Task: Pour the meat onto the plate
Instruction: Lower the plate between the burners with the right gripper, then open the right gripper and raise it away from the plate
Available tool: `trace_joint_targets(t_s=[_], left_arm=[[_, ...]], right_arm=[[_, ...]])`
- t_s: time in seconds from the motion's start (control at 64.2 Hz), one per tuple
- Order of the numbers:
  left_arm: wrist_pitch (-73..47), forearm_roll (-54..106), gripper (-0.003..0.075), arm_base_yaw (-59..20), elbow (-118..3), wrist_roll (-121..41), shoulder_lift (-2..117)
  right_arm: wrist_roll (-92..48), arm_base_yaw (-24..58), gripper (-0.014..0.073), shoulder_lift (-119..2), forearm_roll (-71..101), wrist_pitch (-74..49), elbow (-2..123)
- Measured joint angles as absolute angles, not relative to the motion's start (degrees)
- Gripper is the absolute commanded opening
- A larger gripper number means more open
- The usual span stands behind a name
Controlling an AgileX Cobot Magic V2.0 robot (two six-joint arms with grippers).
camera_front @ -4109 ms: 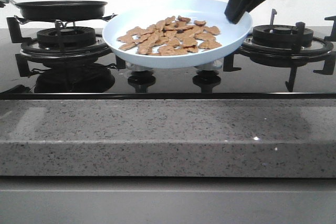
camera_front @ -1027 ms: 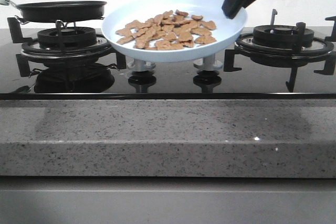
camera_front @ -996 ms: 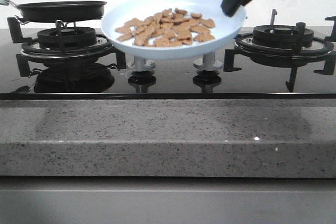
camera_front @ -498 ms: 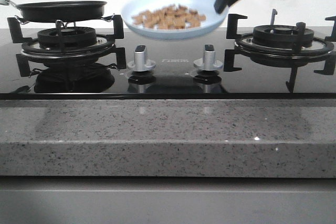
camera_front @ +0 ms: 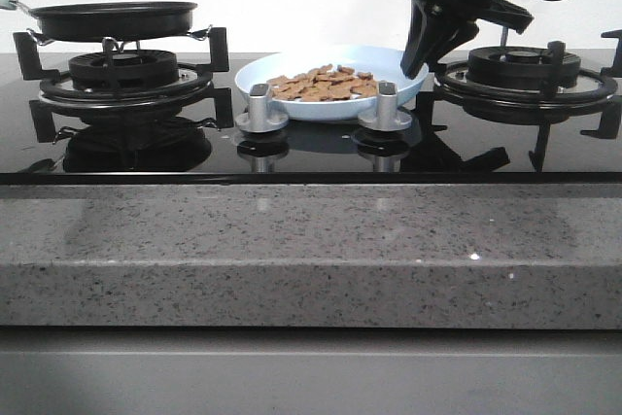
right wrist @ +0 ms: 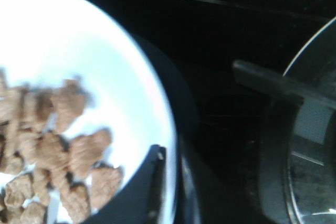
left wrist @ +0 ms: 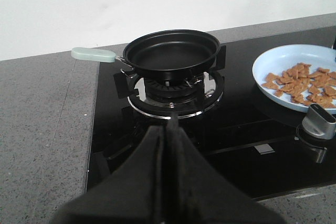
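The pale-blue plate (camera_front: pixel 321 55) sits level and low at the middle of the hob, behind the two knobs; I cannot tell if it touches the glass. The meat (camera_front: pixel 324 85) lies on it as a loose layer of light-brown pieces. My right gripper (camera_front: pixel 416 63) is opening at the plate's right rim. In the right wrist view one finger lies inside the plate (right wrist: pixel 79 40) next to the meat (right wrist: pixel 58 150) and the other outside the rim, at the gripper (right wrist: pixel 170 153). My left gripper (left wrist: pixel 169 129) is shut and empty, in front of the left burner.
An empty black frying pan (camera_front: pixel 112 18) with a pale-green handle stands on the left burner; it also shows in the left wrist view (left wrist: pixel 172 51). Two silver knobs (camera_front: pixel 260 107) (camera_front: pixel 387 104) stand in front of the plate. The right burner grate (camera_front: pixel 525 65) is beside my right gripper.
My right gripper has carried the plate with the meat away from the camera and down, from a raised spot in front of the knobs to low behind them. The left arm has also moved.
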State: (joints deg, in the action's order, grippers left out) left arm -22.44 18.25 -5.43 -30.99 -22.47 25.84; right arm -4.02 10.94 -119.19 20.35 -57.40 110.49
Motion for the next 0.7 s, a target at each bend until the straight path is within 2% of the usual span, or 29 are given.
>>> trace_joint_targets(t_s=[0.078,0.342,0.436,0.545,0.607,0.7], left_arm=[[-22.4,18.2,-0.002,-5.4,-31.0,-22.5,25.8],[-22.4,18.2,-0.002,-5.4,-31.0,-22.5,25.8],[-22.4,18.2,-0.002,-5.4,-31.0,-22.5,25.8],[-22.4,18.2,-0.002,-5.4,-31.0,-22.5,25.8],[-22.4,18.2,-0.002,-5.4,-31.0,-22.5,25.8],[-22.4,18.2,-0.002,-5.4,-31.0,-22.5,25.8]], right_arm=[[-4.0,10.9,0.0311,-119.2,20.3,-57.4,110.5],[-4.0,10.9,0.0292,-119.1,18.6,-59.8,114.0],[-4.0,10.9,0.0195,-118.3,18.4,-61.2,116.5],[-4.0,10.9,0.0014,-116.9,18.4,-63.7,119.4],[-4.0,10.9,-0.0057,-116.4,18.4,-65.0,120.3],[-4.0,10.9,-0.0067,-116.0,18.4,-66.3,120.5]])
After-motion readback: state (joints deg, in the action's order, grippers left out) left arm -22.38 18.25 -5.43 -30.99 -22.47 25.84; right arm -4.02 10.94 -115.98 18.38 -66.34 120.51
